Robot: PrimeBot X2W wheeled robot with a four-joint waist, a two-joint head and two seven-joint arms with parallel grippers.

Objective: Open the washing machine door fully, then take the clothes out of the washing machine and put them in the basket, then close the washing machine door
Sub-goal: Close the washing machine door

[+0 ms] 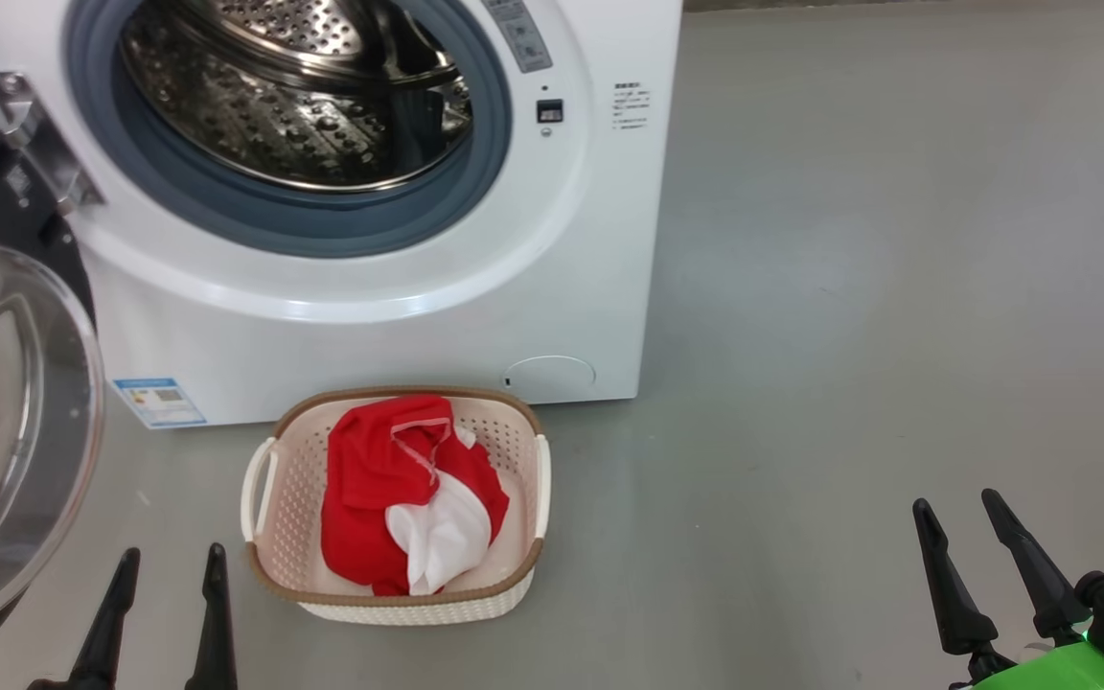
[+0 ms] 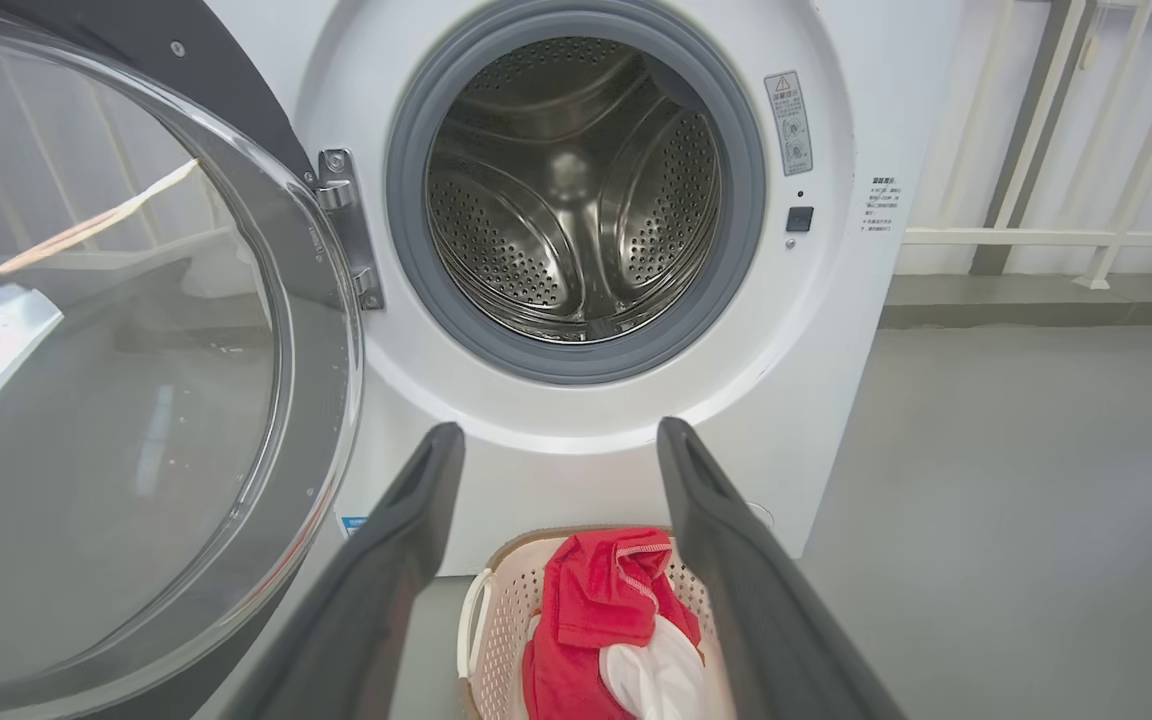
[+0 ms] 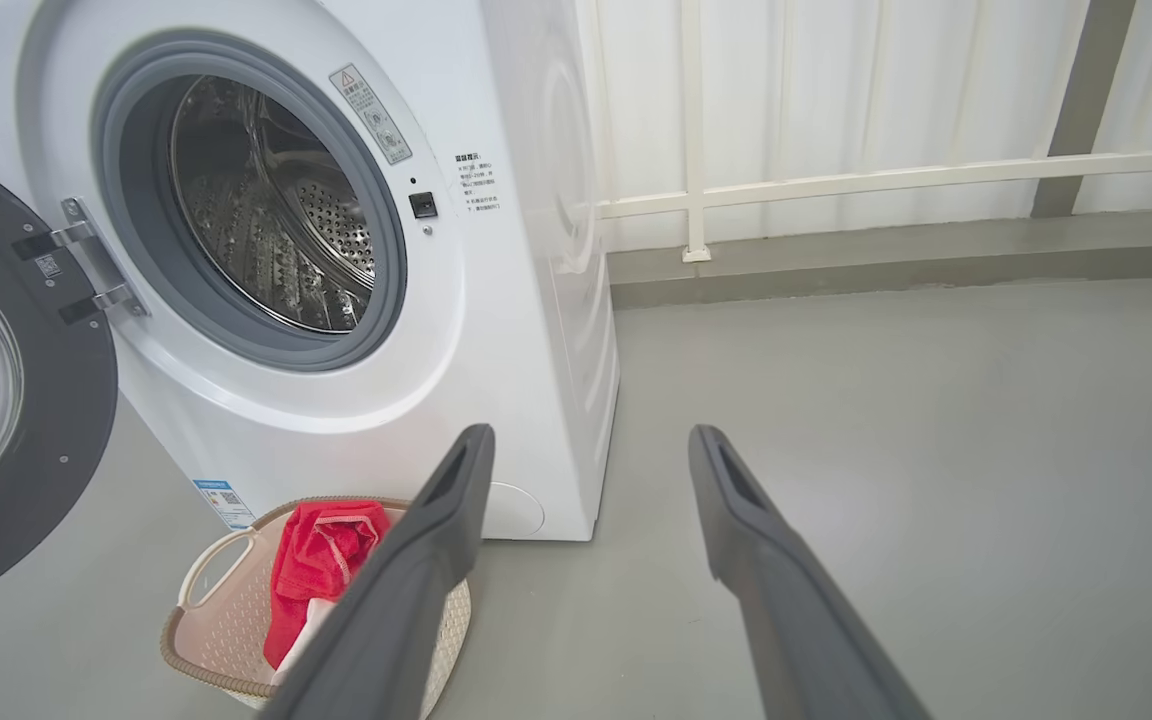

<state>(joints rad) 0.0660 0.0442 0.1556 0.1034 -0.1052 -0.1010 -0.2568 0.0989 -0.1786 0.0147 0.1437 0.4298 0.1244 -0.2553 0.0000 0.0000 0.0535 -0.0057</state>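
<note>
you had a grey floor [image 1: 849,287] carrying two things: the basket [image 1: 418,613] stood just ahead and to the right of your left gripper [image 1: 174,549], the washing machine [image 1: 370,335] stood just beyond it, well left of your right gripper [image 1: 954,498].

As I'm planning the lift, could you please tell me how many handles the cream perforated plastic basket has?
2: a white loop handle on the left side of the cream perforated plastic basket and another handle on its right side; none seems hidden.

Bright, even light; glare on the washing machine door [image 2: 116,350], wrist views bow at edges.
</note>
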